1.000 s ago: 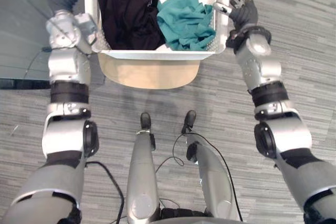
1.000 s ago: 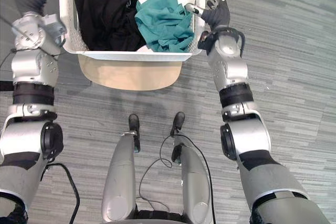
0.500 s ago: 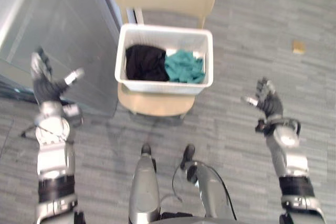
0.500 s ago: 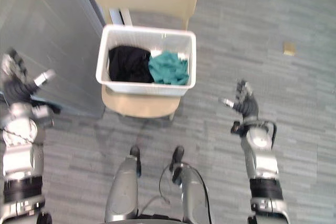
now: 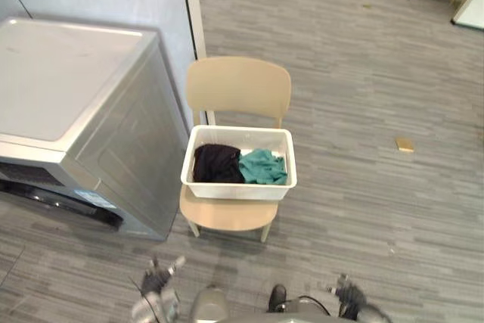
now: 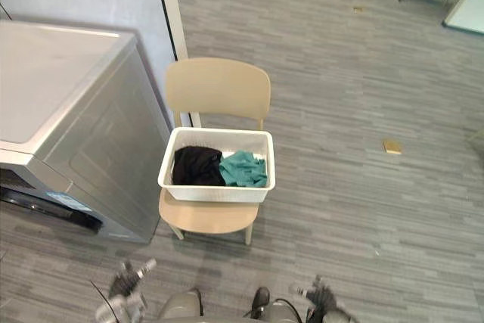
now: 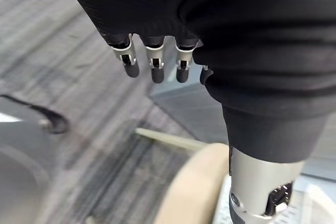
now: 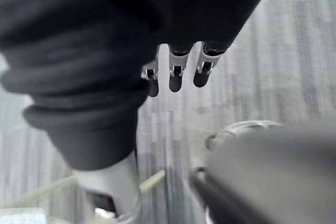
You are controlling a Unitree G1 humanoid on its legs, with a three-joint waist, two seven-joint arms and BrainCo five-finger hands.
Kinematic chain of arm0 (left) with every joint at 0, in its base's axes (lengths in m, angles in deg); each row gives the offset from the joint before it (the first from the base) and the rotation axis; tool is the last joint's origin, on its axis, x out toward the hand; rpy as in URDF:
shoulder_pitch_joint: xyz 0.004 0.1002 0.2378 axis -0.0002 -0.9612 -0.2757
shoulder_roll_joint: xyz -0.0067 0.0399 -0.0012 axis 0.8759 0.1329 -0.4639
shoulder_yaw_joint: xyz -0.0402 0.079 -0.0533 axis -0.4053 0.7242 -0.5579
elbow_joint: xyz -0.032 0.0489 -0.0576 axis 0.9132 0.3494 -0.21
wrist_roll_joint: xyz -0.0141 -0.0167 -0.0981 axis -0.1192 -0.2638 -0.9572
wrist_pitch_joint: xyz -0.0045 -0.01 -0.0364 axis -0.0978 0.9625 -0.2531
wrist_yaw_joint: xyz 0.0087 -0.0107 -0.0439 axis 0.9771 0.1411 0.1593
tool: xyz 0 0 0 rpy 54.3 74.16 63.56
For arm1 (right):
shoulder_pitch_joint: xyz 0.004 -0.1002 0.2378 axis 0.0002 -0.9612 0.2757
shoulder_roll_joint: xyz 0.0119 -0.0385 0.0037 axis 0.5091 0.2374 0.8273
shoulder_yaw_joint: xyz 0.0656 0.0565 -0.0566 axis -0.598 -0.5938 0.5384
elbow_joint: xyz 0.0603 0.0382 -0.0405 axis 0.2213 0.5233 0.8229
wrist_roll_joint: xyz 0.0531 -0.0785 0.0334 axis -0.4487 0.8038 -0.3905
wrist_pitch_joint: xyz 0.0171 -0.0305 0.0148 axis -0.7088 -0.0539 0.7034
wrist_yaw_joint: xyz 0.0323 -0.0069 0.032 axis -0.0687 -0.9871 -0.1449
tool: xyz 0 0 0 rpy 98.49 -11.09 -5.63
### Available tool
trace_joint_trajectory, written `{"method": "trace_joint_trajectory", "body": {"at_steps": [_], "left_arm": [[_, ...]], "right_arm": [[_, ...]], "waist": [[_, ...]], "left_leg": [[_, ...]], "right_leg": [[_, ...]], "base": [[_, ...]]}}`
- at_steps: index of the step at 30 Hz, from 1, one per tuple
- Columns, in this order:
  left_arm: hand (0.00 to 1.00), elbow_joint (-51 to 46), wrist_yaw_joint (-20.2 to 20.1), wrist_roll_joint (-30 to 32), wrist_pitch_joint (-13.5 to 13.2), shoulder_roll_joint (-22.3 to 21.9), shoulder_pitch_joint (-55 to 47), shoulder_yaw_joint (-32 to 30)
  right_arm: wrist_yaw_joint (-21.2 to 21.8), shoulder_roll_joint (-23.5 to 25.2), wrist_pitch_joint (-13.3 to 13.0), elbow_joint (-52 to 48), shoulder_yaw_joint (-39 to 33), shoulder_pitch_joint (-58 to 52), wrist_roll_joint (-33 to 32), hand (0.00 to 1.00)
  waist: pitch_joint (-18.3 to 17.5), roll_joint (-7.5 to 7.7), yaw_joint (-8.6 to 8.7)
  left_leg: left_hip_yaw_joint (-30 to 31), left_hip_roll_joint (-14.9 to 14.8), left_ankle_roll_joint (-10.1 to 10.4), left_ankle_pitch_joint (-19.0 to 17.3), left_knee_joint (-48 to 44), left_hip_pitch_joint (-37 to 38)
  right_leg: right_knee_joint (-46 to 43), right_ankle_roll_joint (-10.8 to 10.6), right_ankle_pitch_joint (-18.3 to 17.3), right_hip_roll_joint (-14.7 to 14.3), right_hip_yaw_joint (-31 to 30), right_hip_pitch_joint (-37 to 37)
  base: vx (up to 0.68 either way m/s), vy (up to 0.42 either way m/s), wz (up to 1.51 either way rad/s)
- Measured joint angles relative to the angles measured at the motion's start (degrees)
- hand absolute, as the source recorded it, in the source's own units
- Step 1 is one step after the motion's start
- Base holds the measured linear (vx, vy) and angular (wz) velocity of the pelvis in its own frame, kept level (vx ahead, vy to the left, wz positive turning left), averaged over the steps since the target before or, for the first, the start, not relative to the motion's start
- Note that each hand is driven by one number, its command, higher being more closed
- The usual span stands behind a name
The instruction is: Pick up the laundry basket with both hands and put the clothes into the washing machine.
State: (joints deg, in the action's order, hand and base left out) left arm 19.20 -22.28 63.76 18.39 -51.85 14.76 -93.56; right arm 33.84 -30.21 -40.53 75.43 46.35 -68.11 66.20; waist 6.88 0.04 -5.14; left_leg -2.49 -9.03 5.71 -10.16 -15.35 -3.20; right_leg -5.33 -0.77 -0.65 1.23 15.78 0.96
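At centre frame, on the beige chair (image 5: 238,88) beside the washing machine (image 5: 76,111) — laundry basket (image 5: 236,191) holding black and teal clothes (image 5: 240,166); at bottom edge, left hand (image 5: 156,284) and right hand (image 5: 349,291) — fingers straight, apart.

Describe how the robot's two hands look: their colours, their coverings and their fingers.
Each hand has a dark ribbed cover over its back and wrist. On the left hand, short silver fingers with dark tips stick out in a row past the cover, and a silver thumb sits apart from them. The right hand matches it, with the same cover and silver, dark-tipped fingers.
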Motion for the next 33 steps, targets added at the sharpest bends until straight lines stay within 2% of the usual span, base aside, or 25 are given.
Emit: {"method": "trace_joint_trajectory", "body": {"at_steps": [1,3,7,8,10,11,12,13,15,16,17,18,19,20,21,22,24,25,26,28,29,30,31,32,33], "left_arm": [[0.00,3.5,1.1,-1.5,0.0,-0.8,0.4,-2.5],[0.00,5.5,2.6,-1.8,-0.3,-0.7,-0.1,-2.7],[0.00,3.1,4.8,-2.4,-2.3,-0.8,-0.6,-0.9],[0.00,1.9,5.2,-3.1,-2.7,-0.8,0.0,0.3],[0.00,0.5,6.2,-3.7,-3.3,-0.9,1.4,1.7],[0.00,-0.8,7.3,-4.1,-3.8,-0.9,2.9,3.3],[0.00,-1.3,7.4,-4.1,-4.0,-0.9,3.3,3.7],[0.00,-1.3,7.6,-4.1,-4.5,-0.9,4.3,4.6],[0.00,-1.3,8.0,-4.1,-4.7,-1.0,5.2,5.1],[0.00,-1.3,8.2,-4.1,-5.0,-1.0,5.1,5.2],[0.00,-1.2,8.3,-4.1,-5.2,-1.0,4.8,5.3],[0.00,-1.2,8.3,-4.1,-5.4,-1.1,4.5,5.5],[0.00,-1.1,8.3,-4.0,-5.5,-0.7,4.1,5.8],[0.00,-0.8,8.3,-4.0,-5.4,-0.3,4.4,5.7],[0.00,0.1,8.2,-4.0,-5.3,-0.1,4.1,5.7],[0.00,2.2,8.2,-4.0,-5.0,-0.3,4.1,5.9],[0.00,3.0,8.2,-4.0,-4.6,-0.4,4.5,7.0],[0.00,3.0,8.1,-3.9,-4.3,0.0,3.9,7.2],[0.00,3.1,8.0,-3.6,-4.1,0.0,4.0,7.3],[0.00,3.1,7.3,-2.8,-4.1,0.3,4.0,7.7],[0.00,3.0,6.9,-2.2,-4.1,0.3,4.0,8.0],[0.00,3.0,6.8,-1.8,-4.1,0.3,3.9,8.7],[0.00,3.0,6.7,-1.5,-4.1,0.3,3.6,9.4],[0.00,3.0,6.4,-1.0,-4.0,0.1,3.2,9.3],[0.00,2.4,6.0,-0.6,-4.2,-0.3,2.8,8.8]], "right_arm": [[-0.8,-0.2,-0.7,2.8,-0.2,0.9,0.0,0.00],[-1.9,-0.2,-1.2,5.5,-0.1,1.4,0.1,0.00],[-3.8,0.0,-1.8,7.7,1.2,3.4,0.6,0.00],[-4.2,0.0,-1.8,7.6,1.4,4.0,0.6,0.00],[-4.9,-0.1,-1.9,7.6,2.7,4.7,0.5,0.00],[-5.7,-0.2,-1.8,7.7,2.8,5.8,0.4,0.00],[-5.7,-0.1,-1.8,7.7,2.8,6.1,0.4,0.00],[-5.8,-0.1,-2.0,8.1,2.8,7.0,0.4,0.00],[-6.5,-0.3,-1.9,8.5,2.7,7.8,0.5,0.00],[-6.6,-0.5,-1.8,8.7,2.7,7.9,0.5,0.00],[-6.7,-1.0,-1.8,8.8,2.3,8.7,0.5,0.00],[-6.7,-1.1,-1.8,9.1,2.3,8.9,0.5,0.00],[-6.7,-1.6,-1.8,11.4,2.1,9.1,0.5,0.00],[-6.8,-1.5,-1.8,12.7,1.6,9.5,0.5,0.00],[-7.0,-1.5,-1.8,13.1,1.5,9.6,0.5,0.00],[-7.3,-2.3,-1.8,13.3,0.1,9.2,0.4,0.00],[-7.7,-2.3,-1.7,13.8,-2.0,9.3,0.1,0.00],[-7.8,-1.9,-1.7,13.9,-2.3,8.9,0.1,0.00],[-7.7,-1.9,-1.7,13.7,-2.5,8.9,0.1,0.00],[-7.7,-2.0,-1.6,13.7,-4.2,8.8,0.1,0.00],[-7.7,-2.2,-1.6,13.6,-5.1,8.9,0.0,0.00],[-7.6,-2.3,-1.6,13.5,-5.8,8.8,0.0,0.00],[-7.5,-2.4,-1.6,13.1,-6.8,8.8,-0.1,0.00],[-7.5,-1.9,-1.6,11.9,-7.3,8.3,-0.2,0.00],[-7.4,-1.2,-1.7,8.7,-8.1,7.2,-0.6,0.00]], "waist": [[-0.5,-0.32,-0.18],[-1.6,-0.31,-0.32],[-1.6,-0.33,-0.62],[-1.6,0.13,-0.88],[-1.1,-0.41,-1.03],[-0.8,-0.68,-0.95],[-0.7,-0.13,-0.57],[-0.2,-0.75,-0.13],[0.5,-1.19,-0.01],[0.7,-1.28,0.20],[1.1,-2.13,0.20],[1.4,-2.42,0.44],[1.1,0.09,2.20],[0.9,-0.39,2.38],[1.1,-0.59,2.32],[1.4,-1.75,3.10],[2.4,-1.20,2.96],[2.8,-2.03,2.91],[2.8,-1.72,2.89],[3.3,-2.79,2.94],[3.5,-3.16,3.12],[3.6,-3.40,3.17],[3.9,-3.66,3.16],[4.1,-3.90,3.22],[4.3,-3.44,3.53]], "left_leg": [[0.5,0.3,-0.1,0.2,1.1,0.7],[2.2,0.9,-0.2,0.9,2.6,1.5],[7.4,2.1,0.1,3.5,5.0,-0.2],[8.7,2.3,0.2,4.7,5.9,-1.1],[8.9,2.5,-0.1,6.6,6.7,-2.5],[5.0,2.5,-2.5,10.1,8.7,-4.0],[0.9,2.1,-3.5,10.1,9.3,-4.2],[-8.7,0.5,-4.2,7.9,4.1,-5.3],[-18.2,-1.8,-7.0,5.0,-2.4,-5.7],[-21.8,-3.0,-7.3,4.8,-5.3,-6.2],[-24.5,-2.8,-7.8,5.1,-7.0,-7.4],[-23.8,-1.6,-7.4,5.4,-6.2,-7.9],[-19.9,1.6,-8.1,6.0,1.6,-5.6],[-27.6,-2.1,-10.5,0.3,-5.7,-5.0],[-31.1,-4.2,-9.0,-1.0,-7.9,-4.2],[-35.4,-6.8,-4.7,-1.7,-7.3,-2.0],[-34.6,-3.5,-5.6,-1.0,-5.5,-2.6],[-32.2,-1.5,-6.3,-0.5,-4.3,-3.0],[-29.2,0.1,-7.0,-0.1,-3.7,-3.5],[-25.2,2.3,-7.7,0.4,-2.5,-3.7],[-20.9,4.7,-8.7,1.2,-1.3,-3.9],[-19.1,6.0,-8.7,1.5,-0.4,-3.9],[-16.2,8.2,-8.8,1.1,1.0,-3.3],[-15.3,9.1,-10.3,0.1,1.5,-2.5],[-14.3,9.9,-10.5,0.1,1.1,-1.8]], "right_leg": [[2.0,-0.4,0.5,-0.1,0.6,-1.8],[4.8,-0.2,1.3,-0.1,2.3,-4.1],[6.8,-0.1,1.4,0.0,7.6,-5.3],[6.6,0.1,1.3,0.1,9.3,-4.8],[6.1,0.6,0.9,0.6,11.9,-4.1],[4.4,1.2,0.2,2.0,14.9,-2.6],[3.9,1.4,0.1,2.7,16.0,-1.9],[2.7,1.8,-0.2,3.6,18.2,-1.1],[0.1,1.7,-0.8,5.4,20.7,-1.0],[-2.2,1.2,-1.6,6.5,22.3,-0.9],[-5.2,0.2,-3.8,7.4,23.4,-1.0],[-5.6,-0.1,-5.1,7.6,23.2,-0.7],[-3.2,1.1,-4.6,8.3,23.4,-0.3],[-3.5,0.2,-2.2,9.5,27.5,-0.7],[-4.3,0.3,-2.2,9.9,28.7,-0.7],[-7.1,-0.2,-2.6,11.3,32.5,-0.8],[-9.4,-1.1,-3.1,14.1,35.9,-1.6],[-7.7,-1.5,-2.7,14.5,37.9,-3.4],[-6.1,-2.0,-1.7,14.6,39.4,-5.1],[-5.8,-1.6,-1.5,15.0,39.9,-6.4],[-6.1,-1.5,-1.7,15.4,40.4,-7.8],[-7.1,-1.0,-2.4,16.1,40.2,-7.9],[-10.8,1.9,-5.4,17.8,37.0,-7.0],[-14.4,6.6,-9.1,18.4,32.1,-5.4],[-19.0,10.4,-13.8,16.6,20.6,-1.5]], "base": [[0.06,0.033,0.38],[0.06,0.005,0.52],[0.03,-0.025,0.67],[0.01,-0.036,0.73],[-0.06,-0.024,0.79],[-0.09,0.005,0.89],[-0.05,0.041,0.99],[0.03,0.101,0.64],[0.04,0.162,0.74],[-0.05,0.197,0.91],[-0.06,0.123,0.82],[-0.14,0.168,1.30],[-0.12,0.128,1.54],[-0.13,0.149,1.51],[-0.05,0.167,1.43],[-0.04,0.239,1.35],[-0.09,0.259,1.33],[-0.11,0.206,1.30],[-0.10,0.182,1.31],[-0.10,0.121,1.31],[-0.12,0.104,1.53],[-0.14,0.116,1.67],[-0.10,0.110,1.28],[-0.10,0.104,1.39],[-0.06,0.064,1.04]]}}
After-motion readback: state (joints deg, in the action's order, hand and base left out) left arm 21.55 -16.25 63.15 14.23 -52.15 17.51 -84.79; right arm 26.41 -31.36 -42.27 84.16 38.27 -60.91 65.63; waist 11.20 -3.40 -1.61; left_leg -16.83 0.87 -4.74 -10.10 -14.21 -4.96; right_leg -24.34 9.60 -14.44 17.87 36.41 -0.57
